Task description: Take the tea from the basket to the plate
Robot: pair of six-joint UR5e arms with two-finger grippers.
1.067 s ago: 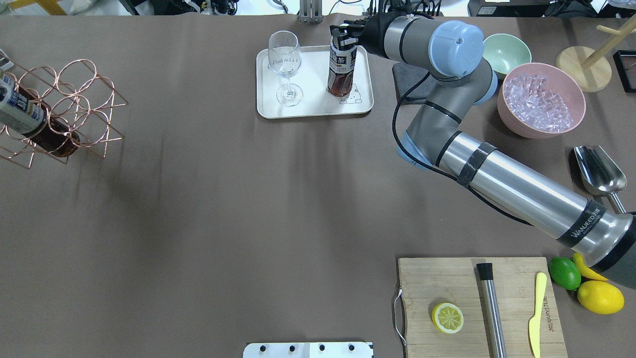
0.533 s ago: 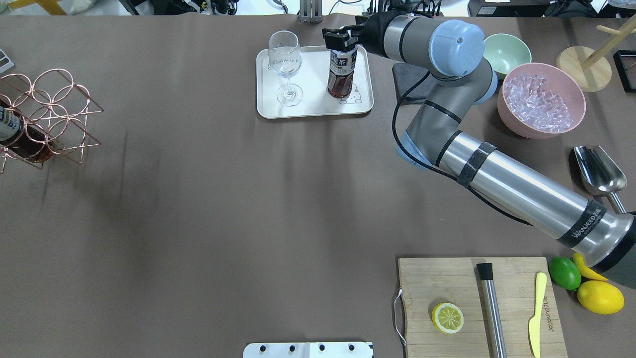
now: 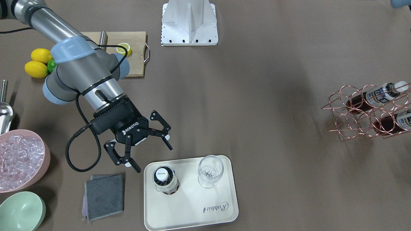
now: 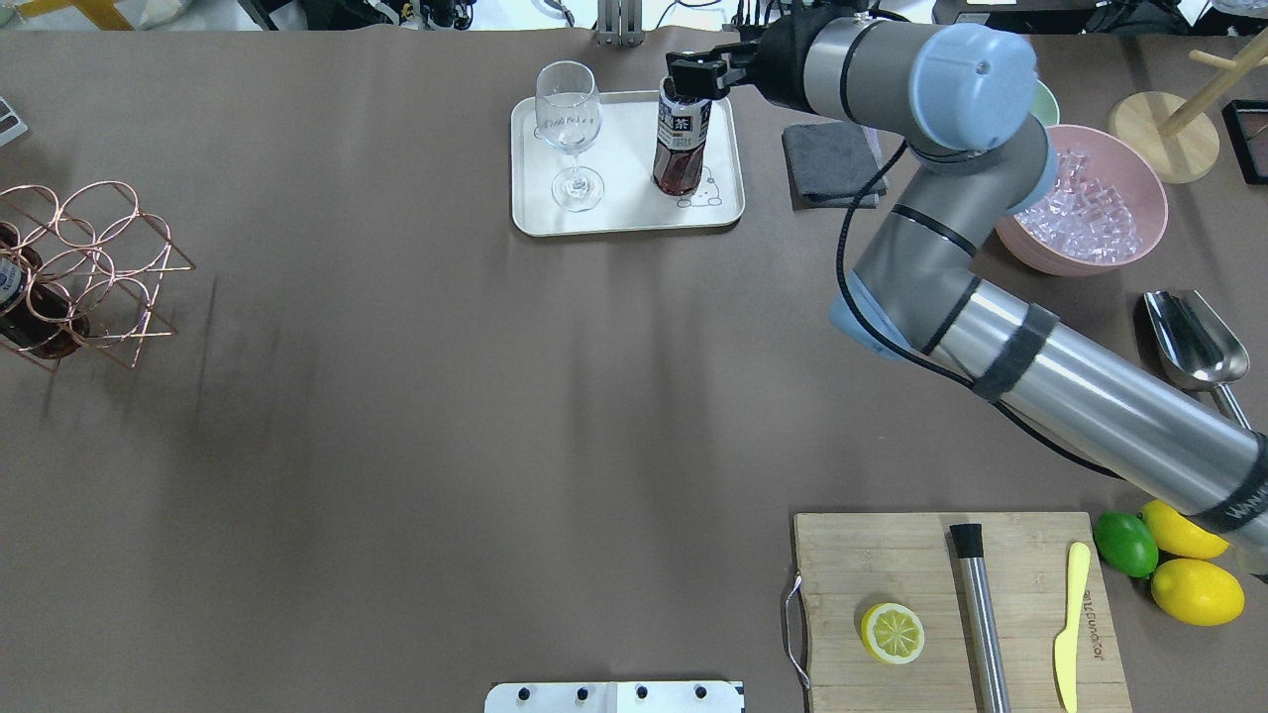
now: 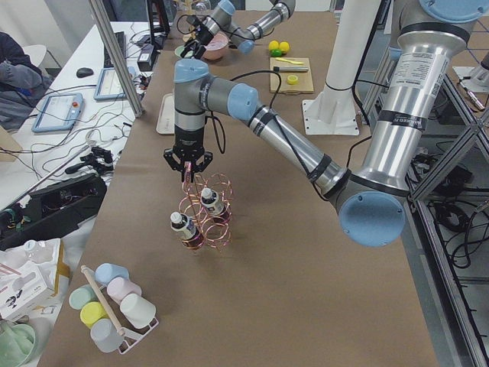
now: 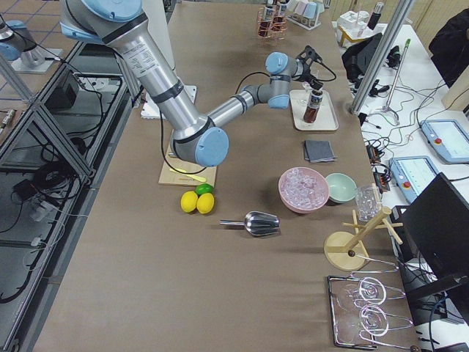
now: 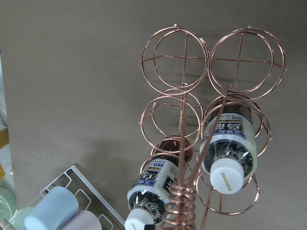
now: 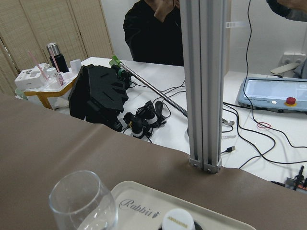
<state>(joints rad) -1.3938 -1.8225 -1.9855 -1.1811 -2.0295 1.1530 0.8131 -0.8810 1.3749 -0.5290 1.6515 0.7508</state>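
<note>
One tea bottle [image 3: 164,179] stands upright on the cream plate [image 3: 192,208], next to a stemmed glass [image 3: 210,170]. It also shows in the overhead view [image 4: 682,139], on the plate [image 4: 634,213]. My right gripper [image 3: 153,158] is open and empty, up beside the bottle's cap and clear of it. It also shows in the overhead view [image 4: 688,79]. The copper basket [image 4: 89,267] hangs from my left gripper over the table's far left with two tea bottles [image 7: 228,148] [image 7: 153,187] lying in it. My left gripper [image 5: 189,164] hangs right at the basket's top [image 5: 206,206]; it is closed on the copper wire.
A grey cloth [image 4: 832,163], a pink tub of ice [image 4: 1090,218] and a green bowl [image 3: 21,210] lie right of the plate. A metal scoop [image 4: 1194,342], a cutting board [image 4: 951,604] with lemon half, muddler and knife, and lemons [image 4: 1194,589] are near the front right.
My right gripper has let go of the bottle's cap and drawn back to the right. The bottle stays upright on the plate. The basket has shifted left and toward the robot.
</note>
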